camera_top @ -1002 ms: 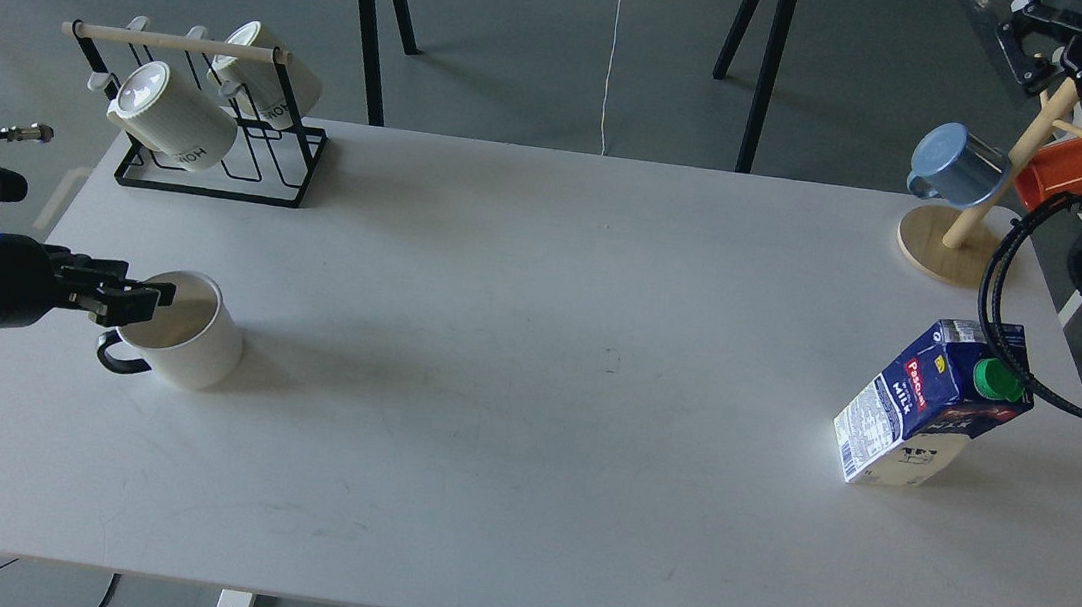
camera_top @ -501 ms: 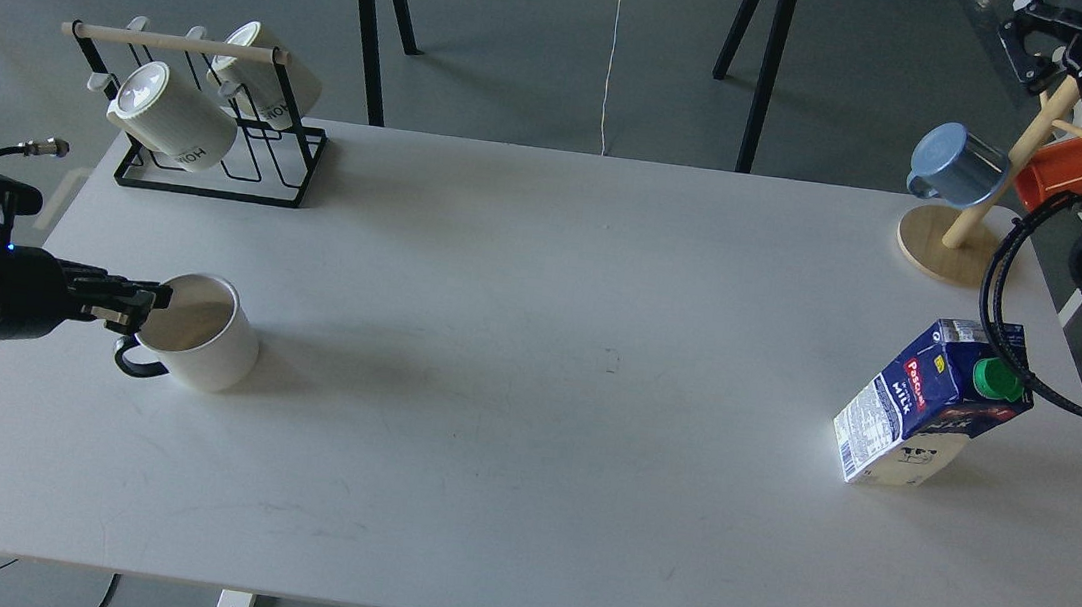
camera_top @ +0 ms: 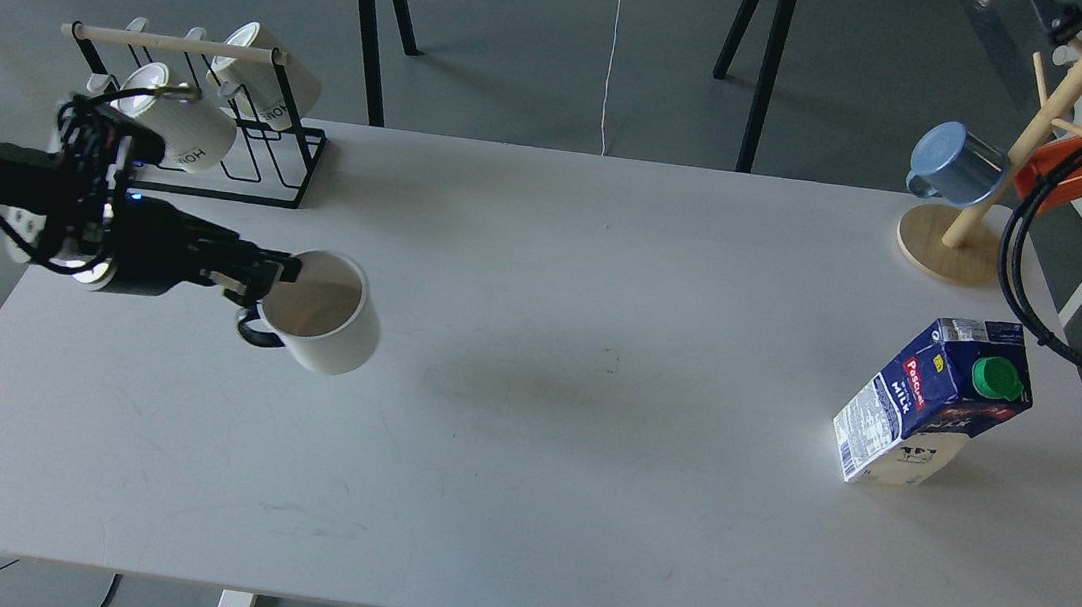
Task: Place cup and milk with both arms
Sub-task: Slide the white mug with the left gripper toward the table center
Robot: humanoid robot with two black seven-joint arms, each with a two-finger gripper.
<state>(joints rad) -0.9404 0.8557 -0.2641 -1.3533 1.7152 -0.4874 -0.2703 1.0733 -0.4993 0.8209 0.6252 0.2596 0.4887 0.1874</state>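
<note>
Cup (camera_top: 330,322) smooth, cylindrical, clamped by left gripper (camera_top: 267,275)

Above the white table (camera_top: 520,502) there is one smooth white mug with a black handle (camera_top: 323,321) and on the table one dark blue and white milk carton with a green cap (camera_top: 933,400). Two cream mugs (camera_top: 172,126) hang on one black wire rack (camera_top: 243,174). One blue metal mug (camera_top: 958,166) and one orange mug (camera_top: 1062,175) hang on one wooden mug tree (camera_top: 954,248).

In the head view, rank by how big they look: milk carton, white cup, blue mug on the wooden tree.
1. Milk carton, clearly largest.
2. White cup, held at its rim by the left tool.
3. Blue mug, smallest, though it hangs farther from the camera, so its true size may match the cup's.
</note>
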